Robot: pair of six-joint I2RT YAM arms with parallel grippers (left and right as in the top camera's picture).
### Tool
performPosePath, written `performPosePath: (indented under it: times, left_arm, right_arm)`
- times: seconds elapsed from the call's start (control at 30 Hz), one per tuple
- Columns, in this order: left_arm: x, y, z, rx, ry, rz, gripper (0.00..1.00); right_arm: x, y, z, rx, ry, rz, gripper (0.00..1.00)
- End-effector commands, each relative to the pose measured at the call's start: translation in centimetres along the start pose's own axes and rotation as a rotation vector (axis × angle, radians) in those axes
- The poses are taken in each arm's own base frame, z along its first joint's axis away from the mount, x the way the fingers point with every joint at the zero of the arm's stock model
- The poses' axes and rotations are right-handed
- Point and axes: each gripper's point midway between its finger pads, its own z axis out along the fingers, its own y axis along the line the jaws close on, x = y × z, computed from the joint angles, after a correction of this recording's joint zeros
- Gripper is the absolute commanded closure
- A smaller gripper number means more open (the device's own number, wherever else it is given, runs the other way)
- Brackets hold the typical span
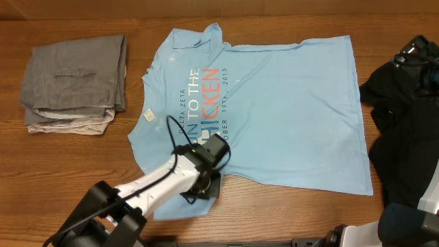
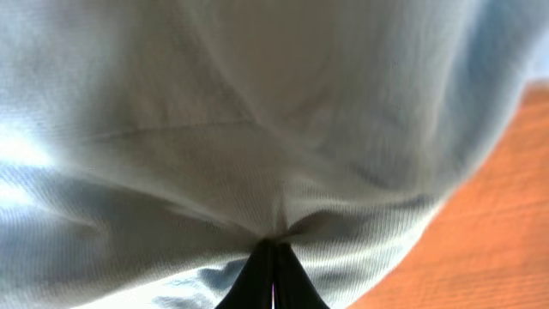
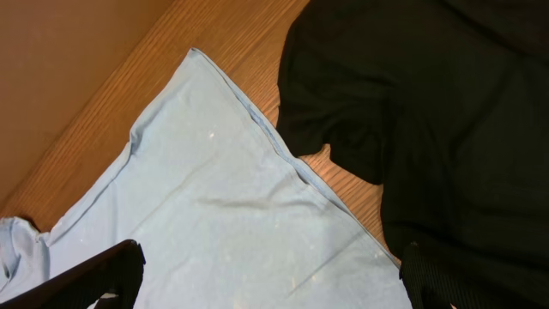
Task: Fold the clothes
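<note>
Since the left hand (image 2: 274,253) pinches the blue T-shirt (image 1: 288,103) at its sleeve (right hand (image 3: 270,276) wide, empty), best lift low and carry it over evenly.

Three lots of clothing lie on one brown wooden tabletop (image 1: 68,178): one light-blue printed T-shirt (image 1: 288,103) at the centre, one folded grey cloth stack (image 1: 75,68) near the left edge and one crumpled black garment (image 1: 411,171) at the right edge. How many pieces the stack holds cannot be told. There are two black two-finger grippers, the left gripper (image 2: 274,270) and the right gripper (image 3: 266,279).
</note>
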Motion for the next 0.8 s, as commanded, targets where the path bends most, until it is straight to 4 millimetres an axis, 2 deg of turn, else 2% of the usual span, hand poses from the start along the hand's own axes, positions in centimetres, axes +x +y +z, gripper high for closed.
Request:
performPosePath:
  times: [0.0,0.13,0.3,0.4,0.5,0.63,0.7,0.77]
  left_arm:
    - [1.9,0.8,0.5,-0.068,0.061,-0.017,0.96]
    - [1.9,3.4,0.1,-0.190,0.043,-0.083,0.96]
    - [-0.3,2.8,-1.5,-0.141,-0.013,-0.103,0.93]
    - [-2.2,1.3,-4.6,-0.087,-0.084,-0.073,0.94]
    - [-3.8,-0.6,-9.5,-0.021,-0.185,-0.052,0.92]
    - [-4.4,-1.6,-14.8,0.065,-0.306,-0.047,0.85]
    - [-3.8,-1.2,-15.8,0.076,-0.315,-0.057,0.84]
    - [-2.6,-0.1,-16.0,0.056,-0.282,-0.092,0.83]
  right_arm:
    - [-0.2,0.2,-0.6,-0.008,-0.017,0.006,0.00]
    - [-0.2,0.2,-0.6,-0.008,-0.017,0.006,0.00]
    - [-0.2,0.2,-0.6,-0.008,-0.017,0.006,0.00]
    - [-0.2,0.2,-0.6,-0.008,-0.017,0.006,0.00]
    - [-0.2,0.2,-0.6,-0.008,-0.017,0.006,0.00]
    - [-0.2,0.2,-0.6,-0.008,-0.017,0.006,0.00]
    - [-0.2,0.2,-0.6,-0.008,-0.017,0.006,0.00]
    - [-0.2,0.2,-0.6,-0.008,-0.017,0.006,0.00]
